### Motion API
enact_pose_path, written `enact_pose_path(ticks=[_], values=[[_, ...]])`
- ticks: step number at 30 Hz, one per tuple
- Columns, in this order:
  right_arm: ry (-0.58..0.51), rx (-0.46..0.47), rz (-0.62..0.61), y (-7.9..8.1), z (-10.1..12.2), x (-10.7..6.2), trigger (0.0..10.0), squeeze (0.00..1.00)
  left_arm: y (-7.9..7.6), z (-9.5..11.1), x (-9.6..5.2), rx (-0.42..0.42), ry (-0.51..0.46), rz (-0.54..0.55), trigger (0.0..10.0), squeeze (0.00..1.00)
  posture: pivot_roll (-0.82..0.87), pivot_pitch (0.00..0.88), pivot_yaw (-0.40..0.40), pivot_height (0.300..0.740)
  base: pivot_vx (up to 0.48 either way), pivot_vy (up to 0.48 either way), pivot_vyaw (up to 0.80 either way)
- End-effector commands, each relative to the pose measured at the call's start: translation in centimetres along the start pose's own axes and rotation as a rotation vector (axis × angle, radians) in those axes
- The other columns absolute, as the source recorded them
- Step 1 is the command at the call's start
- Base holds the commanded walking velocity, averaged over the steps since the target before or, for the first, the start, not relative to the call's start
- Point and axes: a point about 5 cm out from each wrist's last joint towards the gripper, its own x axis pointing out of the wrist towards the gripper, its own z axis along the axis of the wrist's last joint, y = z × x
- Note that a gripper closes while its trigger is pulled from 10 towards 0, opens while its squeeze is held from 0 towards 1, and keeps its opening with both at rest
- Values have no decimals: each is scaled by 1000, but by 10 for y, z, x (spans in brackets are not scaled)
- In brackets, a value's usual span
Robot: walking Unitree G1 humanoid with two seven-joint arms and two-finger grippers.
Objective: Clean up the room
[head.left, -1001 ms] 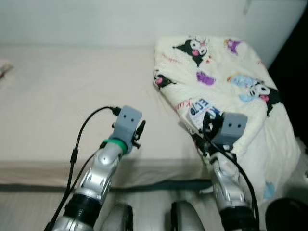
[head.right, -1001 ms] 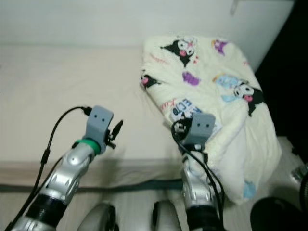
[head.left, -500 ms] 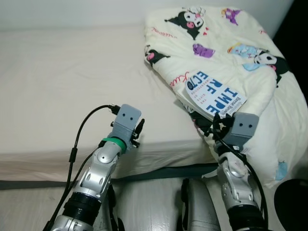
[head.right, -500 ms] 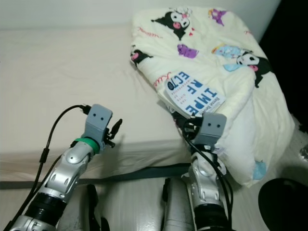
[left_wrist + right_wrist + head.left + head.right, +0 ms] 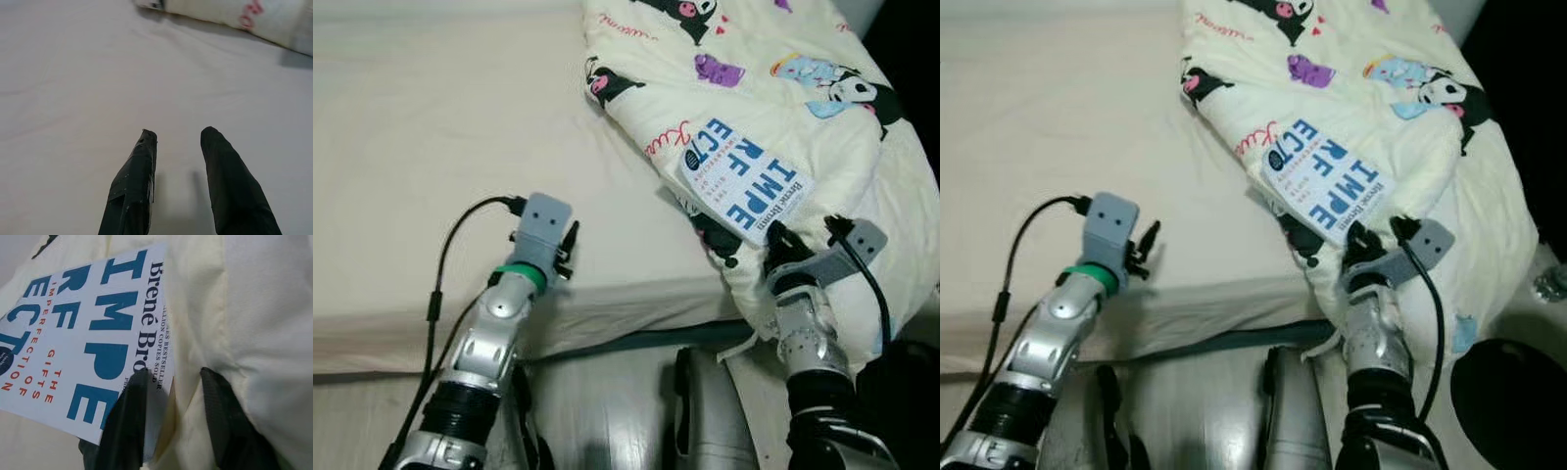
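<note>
Beige sheet of the bed takes the whole left + centre of the head frames, flat, nothing on it. Left gripper hovers at centre-left just over the mattress edge; in its wrist view the fingers stand a narrow gap apart w/ nothing between them, shadow on the sheet right below.

Moving right: cream cartoon-print blanket is bunched up in the upper right and hangs over the bed's corner. On it, right of centre, lies the book, white cover w/ big blue letters, face up, tilted on the slope of the blanket. Right gripper is at the book's lower corner; wrist view shows one finger overlapping the cover edge, the other on blanket fabric, so fingers parted, straddling the corner. Whether they already pinch it: can't tell.

Handling, my guess: paperback, light, fairly stiff but will flex if held by one corner; glossy cover, prob. slippery. Better grip = along the spine or a long edge, deep bite. Soft blanket under it gives way, so pressing down sinks it, and fabric may get caught in the pinch.

Hidden: book's thickness and underside, lower corner covered by the gripper, title partly cut off. Dark round thing at lower right unclear.
</note>
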Motion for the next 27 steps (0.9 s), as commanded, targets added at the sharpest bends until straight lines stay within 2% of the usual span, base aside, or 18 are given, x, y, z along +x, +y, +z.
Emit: enact_pose_path(ticks=[1, 4, 8, 10, 13, 14, 16, 17, 18, 20, 23, 27], values=[[89, 54, 39, -3, -16, -3, 10000, 1000, 5, 2, -2, -16, 2, 32, 10000, 0, -8, 211, 16, 528, 0, 0, 0], [133, 86, 101, 1, -20, -2, 10000, 1000, 7, 4, -4, -24, -4, 53, 10000, 0, -1, 215, -3, 528, 0, 0, 0], [182, 74, 176, 11, -25, -1, 10000, 1000, 8, 2, -8, -32, 1, 69, 10000, 0, 3, 214, -19, 528, 0, 0, 0], [211, 72, 237, 20, -29, -2, 10000, 1000, 6, -1, -12, -38, 9, 75, 10000, 0, 4, 214, -22, 528, 0, 0, 0], [239, 84, 289, 26, -34, -5, 10000, 1000, 3, -2, -14, -44, 14, 71, 10000, 0, 1, 210, -25, 528, 0, 0, 0], [250, 90, 325, 29, -37, -8, 10000, 149, 1, -2, -14, -46, 14, 67, 10000, 0, -1, 206, -26, 528, 0, 0, 0], [256, 93, 350, 31, -38, -10, 10000, 149, 0, -2, -13, -47, 14, 65, 10000, 0, -1, 206, -26, 528, 0, 0, 0], [254, 104, 395, 36, -37, -13, 10000, 0, 0, -1, -13, -48, 12, 63, 10000, 0, -3, 203, -29, 528, 0, 0, 0], [254, 104, 395, 36, -37, -13, 10000, 0, 0, -1, -13, -48, 12, 63, 10000, 0, -3, 203, -29, 528, 0, 0, 0], [232, 142, 507, 46, -31, -18, 10000, 0, -1, 0, -12, -52, 11, 63, 10000, 0, -10, 194, -31, 528, 0, 0, 0], [216, 174, 570, 52, -26, -26, 10000, 0, -1, 0, -12, -55, 13, 63, 10000, 0, -16, 190, -27, 528, 0, 0, 0], [195, 213, 543, 48, -27, -30, 10000, 0, -5, -1, -13, -60, 18, 50, 10000, 0, -25, 187, -21, 528, 0, 0, 0]])
